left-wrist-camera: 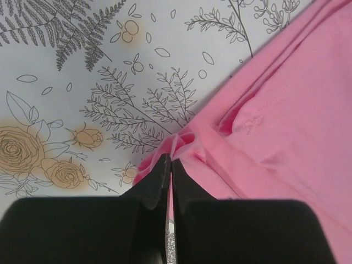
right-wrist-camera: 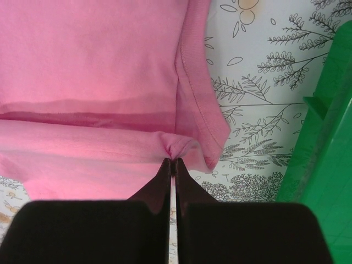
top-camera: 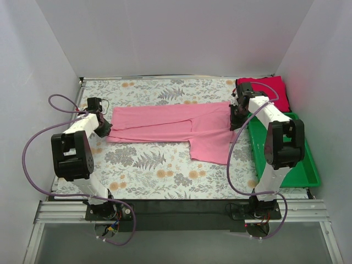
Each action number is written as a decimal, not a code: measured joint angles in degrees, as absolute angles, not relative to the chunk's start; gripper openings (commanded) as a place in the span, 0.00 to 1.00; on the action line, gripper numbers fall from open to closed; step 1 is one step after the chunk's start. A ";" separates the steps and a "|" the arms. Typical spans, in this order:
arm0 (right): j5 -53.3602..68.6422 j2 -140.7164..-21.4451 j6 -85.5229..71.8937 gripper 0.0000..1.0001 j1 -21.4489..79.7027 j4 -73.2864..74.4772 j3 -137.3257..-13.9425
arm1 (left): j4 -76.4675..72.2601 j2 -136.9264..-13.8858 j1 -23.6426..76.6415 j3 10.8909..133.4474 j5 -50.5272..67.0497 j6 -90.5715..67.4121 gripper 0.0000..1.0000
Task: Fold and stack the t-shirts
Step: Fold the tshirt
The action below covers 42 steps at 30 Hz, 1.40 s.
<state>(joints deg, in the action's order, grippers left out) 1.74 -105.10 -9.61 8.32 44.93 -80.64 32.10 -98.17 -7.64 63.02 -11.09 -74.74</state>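
The green bin [top-camera: 309, 171] sits along the right edge of the counter [top-camera: 154, 173], its long side running near to far. The right arm [top-camera: 281, 144] stands in front of much of the bin, so I cannot tell what lies under it; the part of the floor that shows is bare green. The crimson t-shirt [top-camera: 268, 88] is not in the bin. It lies folded into a compact block in the far right corner, just beyond the bin's far end.

The pink t-shirt [top-camera: 165, 122] lies on the counter's floral cloth [top-camera: 137, 159], stretched into a long band whose axis runs left to right across the middle. Its far half is doubled over lengthwise. Toward the right end a broad flap spreads out to the near side, and that end stops just beside the bin's far left corner.

Each arm rises from its base at the near edge, bends at a raised elbow, and reaches down and away to one end of the band. The left arm [top-camera: 71, 154] leans inward to the left end. The right forearm angles left, to the right end.

The left claw [left-wrist-camera: 169, 160] is clenched on a small pucker of the pink hem, its fingers pressed together low over the cloth. The right claw [right-wrist-camera: 171, 161] likewise pinches a pucker of pink fabric at the folded edge, fingers closed, with the bin's wall just to its right.
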 measured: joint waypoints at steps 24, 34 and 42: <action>-1.41 -107.31 -9.65 0.25 8.32 43.18 -81.60 | 25.26 -99.66 -5.45 61.78 -13.17 -71.72 0.31; -0.58 -94.45 -11.49 0.38 8.82 40.86 -69.19 | 26.87 -86.83 -0.36 59.79 -15.11 -71.33 0.74; 2.96 -82.54 -15.20 0.47 13.32 38.83 -53.76 | 28.75 -69.63 3.95 49.06 -13.52 -71.11 0.75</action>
